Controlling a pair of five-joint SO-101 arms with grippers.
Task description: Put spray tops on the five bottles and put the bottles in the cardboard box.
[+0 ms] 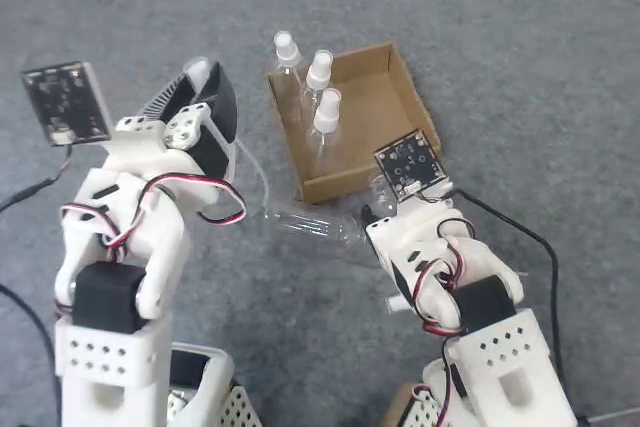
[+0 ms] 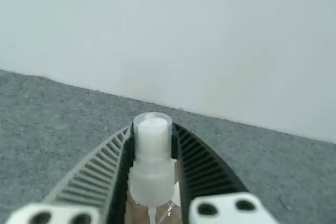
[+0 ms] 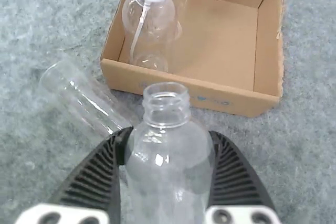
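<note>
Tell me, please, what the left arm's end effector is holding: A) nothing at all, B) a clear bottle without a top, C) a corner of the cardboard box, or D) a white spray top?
D: the left end effector is shut on a white spray top, gripped between its fingers, while the topless bottle sits in the right end effector.

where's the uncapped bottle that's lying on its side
In the high view the lying bottle rests on the grey carpet, just outside the cardboard box's near wall, around mid-picture.
</note>
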